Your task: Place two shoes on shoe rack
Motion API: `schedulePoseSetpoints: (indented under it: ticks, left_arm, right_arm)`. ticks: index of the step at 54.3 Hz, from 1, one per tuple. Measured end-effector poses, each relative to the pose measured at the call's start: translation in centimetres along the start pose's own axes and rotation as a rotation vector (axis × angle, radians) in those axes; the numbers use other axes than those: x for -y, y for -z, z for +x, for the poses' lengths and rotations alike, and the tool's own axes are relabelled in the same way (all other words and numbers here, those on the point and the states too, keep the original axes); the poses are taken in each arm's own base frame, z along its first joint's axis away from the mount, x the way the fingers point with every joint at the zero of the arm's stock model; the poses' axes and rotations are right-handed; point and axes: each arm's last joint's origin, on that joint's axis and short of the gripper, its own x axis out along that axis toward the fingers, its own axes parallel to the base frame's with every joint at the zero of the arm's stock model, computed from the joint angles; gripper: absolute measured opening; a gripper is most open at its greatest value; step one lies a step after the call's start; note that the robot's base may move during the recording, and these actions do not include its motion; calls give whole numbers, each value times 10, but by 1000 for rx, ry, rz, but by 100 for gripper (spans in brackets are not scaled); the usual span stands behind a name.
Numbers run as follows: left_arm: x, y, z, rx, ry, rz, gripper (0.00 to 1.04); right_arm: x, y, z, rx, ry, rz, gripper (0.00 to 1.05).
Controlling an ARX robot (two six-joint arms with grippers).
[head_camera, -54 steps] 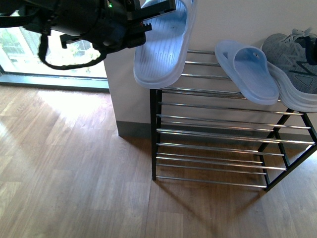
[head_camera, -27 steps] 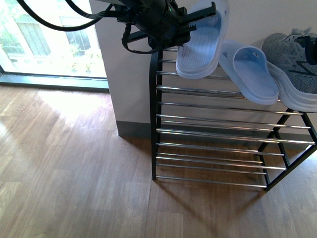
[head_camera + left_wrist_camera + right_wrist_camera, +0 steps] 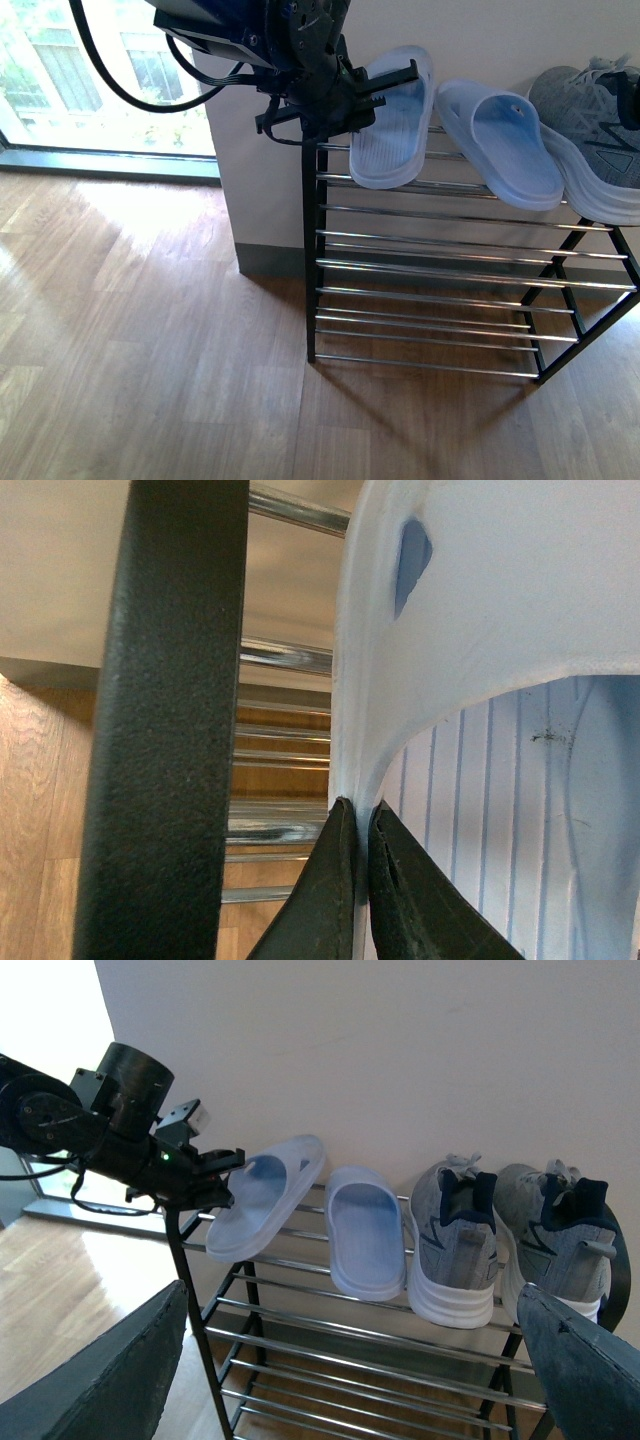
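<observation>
Your left tool (image 3: 385, 85) pinches a slide (image 3: 392, 122) by its edge, tilted over the rack (image 3: 312, 250) top; both sneakers (image 3: 455, 1240) already sit there. Lower it flat beside its twin (image 3: 500, 140), then release. Right tool (image 3: 350, 1360) hangs open.

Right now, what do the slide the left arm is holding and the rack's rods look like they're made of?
The held slide looks like moulded foam or rubber, matte pale blue: one seamless piece with ribbed grooves on its footbed. The left gripper pinches its side wall. The rods look like chromed metal, shiny with bright reflections; the rack frame seems matte black painted metal.
</observation>
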Motion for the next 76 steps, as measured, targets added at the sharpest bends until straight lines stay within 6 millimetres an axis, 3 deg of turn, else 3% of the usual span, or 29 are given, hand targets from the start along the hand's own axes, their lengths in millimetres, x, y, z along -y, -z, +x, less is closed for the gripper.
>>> schedulePoseSetpoints:
  ticks: [9, 17, 22, 31, 35, 45, 47, 55, 65, 71, 74, 76]
  left_arm:
    - [8, 2, 0, -15, 41, -17, 4]
    - [12, 3, 0, -18, 57, -32, 29]
    - [13, 3, -2, -17, 40, -46, 50]
    - [24, 1, -33, -31, 55, -75, 84]
    - [34, -7, -59, -13, 84, -71, 97]
    - [45, -25, -135, 89, 71, -30, 95]
    - [41, -28, -156, 130, 8, -6, 95]
    - [15, -26, -210, 257, -211, 68, 95]
    - [-46, 4, -305, 421, -520, 170, 95]
    - [-74, 44, -364, 507, -691, 188, 95]
    - [-77, 54, -376, 528, -711, 187, 95]
    - [-79, 56, -382, 587, -622, 212, 91]
  right_arm:
    - [0, 0, 0, 0, 0, 0, 95]
    - [0, 0, 0, 0, 0, 0, 96]
    - [0, 0, 0, 0, 0, 0, 96]
    - [0, 0, 0, 0, 0, 0, 95]
    - [0, 0, 0, 0, 0, 0, 95]
    - [0, 0, 0, 0, 0, 0, 96]
    - [0, 0, 0, 0, 0, 0, 95]
    - [0, 0, 0, 0, 0, 0, 96]
    - [0, 0, 0, 0, 0, 0, 96]
    - [0, 0, 0, 0, 0, 0, 96]
    - [0, 0, 0, 0, 0, 0, 95]
    - [0, 0, 0, 0, 0, 0, 95]
